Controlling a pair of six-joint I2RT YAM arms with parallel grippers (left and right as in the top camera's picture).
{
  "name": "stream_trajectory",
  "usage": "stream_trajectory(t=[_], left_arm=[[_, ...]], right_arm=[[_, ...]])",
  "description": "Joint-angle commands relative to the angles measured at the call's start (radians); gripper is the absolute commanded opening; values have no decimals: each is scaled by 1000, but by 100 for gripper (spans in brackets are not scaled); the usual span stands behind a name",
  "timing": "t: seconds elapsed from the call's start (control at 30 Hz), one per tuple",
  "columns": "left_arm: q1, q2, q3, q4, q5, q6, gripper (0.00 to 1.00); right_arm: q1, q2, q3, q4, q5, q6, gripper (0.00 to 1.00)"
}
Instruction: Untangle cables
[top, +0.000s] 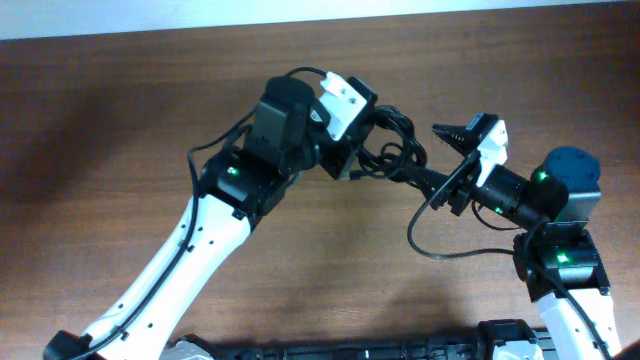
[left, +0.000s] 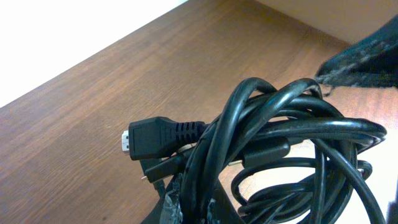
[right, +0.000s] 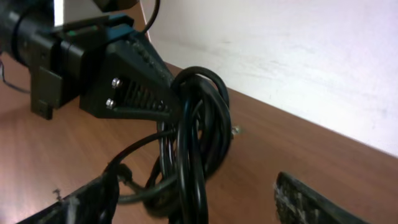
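Your left gripper (top: 355, 160) clamps the cables (top: 395, 140) above the brown wooden table (top: 120, 120). Your right gripper (top: 432, 156) gapes beside them, with a pale wall (top: 300, 15) far behind.

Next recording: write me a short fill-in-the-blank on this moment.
1. The left gripper is ___ on the tangled bundle of thin black cables.
2. The right gripper has its jaws standing ___.
3. In the left wrist view, the black moulded connector plug points toward the picture's ___ edge.
Missing: shut; open; left.
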Motion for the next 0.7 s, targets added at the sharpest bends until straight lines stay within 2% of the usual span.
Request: stream_trajectory(t=[0.0,0.03,0.2,0.27,0.43,0.53,0.67], left_arm=[[-13,4,18,27,15,-8,0],[-13,4,18,34,15,-22,0],[-13,4,18,43,24,-42,0],[-13,4,18,46,43,-45,0],[-13,4,18,51,46,-56,0],[-13,4,18,58,83,-56,0],[-13,4,18,73,124,-57,0]], right_arm=[[0,-3,17,2,-13,-22,52],[0,-3,17,2,-13,-22,43],[0,-3,17,2,-5,-21,15],[0,-3,17,-1,16,-21,8],[0,-3,17,-2,21,-21,5],[0,-3,17,-2,20,-21,17],[0,-3,17,-2,20,-21,22]])
